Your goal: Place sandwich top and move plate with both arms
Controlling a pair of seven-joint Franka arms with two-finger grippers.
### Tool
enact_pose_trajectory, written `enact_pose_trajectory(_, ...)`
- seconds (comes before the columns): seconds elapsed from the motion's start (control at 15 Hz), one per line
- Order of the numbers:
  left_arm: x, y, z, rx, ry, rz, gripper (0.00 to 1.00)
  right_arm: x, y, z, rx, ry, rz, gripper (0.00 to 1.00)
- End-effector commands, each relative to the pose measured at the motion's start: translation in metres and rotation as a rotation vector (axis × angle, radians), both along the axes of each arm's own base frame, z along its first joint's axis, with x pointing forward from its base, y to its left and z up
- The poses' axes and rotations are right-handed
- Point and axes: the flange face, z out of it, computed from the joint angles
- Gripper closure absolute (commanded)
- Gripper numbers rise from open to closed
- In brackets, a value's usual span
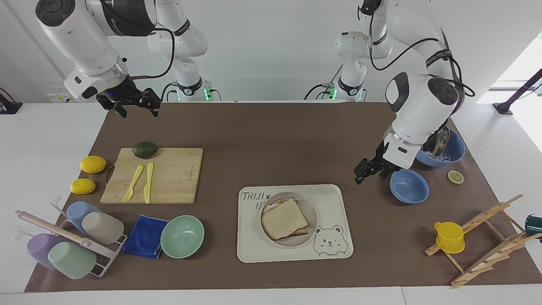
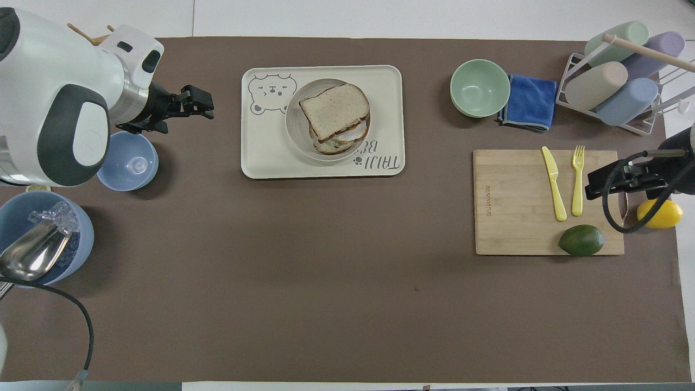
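facing view: sandwich top [image 1: 284, 219] lies on the plate [image 1: 311, 212]; left claw [image 1: 372, 169] and right claw [image 1: 135, 101] spread, empty.

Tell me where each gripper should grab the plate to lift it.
Judging by its shape, grip the plate by its shallow rim: the left gripper from the left arm's end, the right gripper from the other. The sandwich top leaves little bare rim elsewhere.
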Motion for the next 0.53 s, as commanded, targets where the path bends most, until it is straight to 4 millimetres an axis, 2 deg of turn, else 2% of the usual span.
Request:
enact_pose_trajectory(0.0, -0.022, 0.014, 0.028, 0.082, 0.011, -0.035, 0.00, -0.002, -0.004, 0.002, 0.006, -0.005, 0.017, 0.00)
enact_pose_trajectory(0.27, -0.052, 0.037, 0.076, 0.128, 0.030, -0.094, 0.00, -0.002, -0.004, 0.002, 0.006, -0.005, 0.017, 0.00)
enact_pose_trajectory(0.47, -0.079, 0.050, 0.100, 0.140, 0.070, -0.156, 0.00, -0.002, -0.004, 0.001, 0.006, -0.004, 0.016, 0.00)
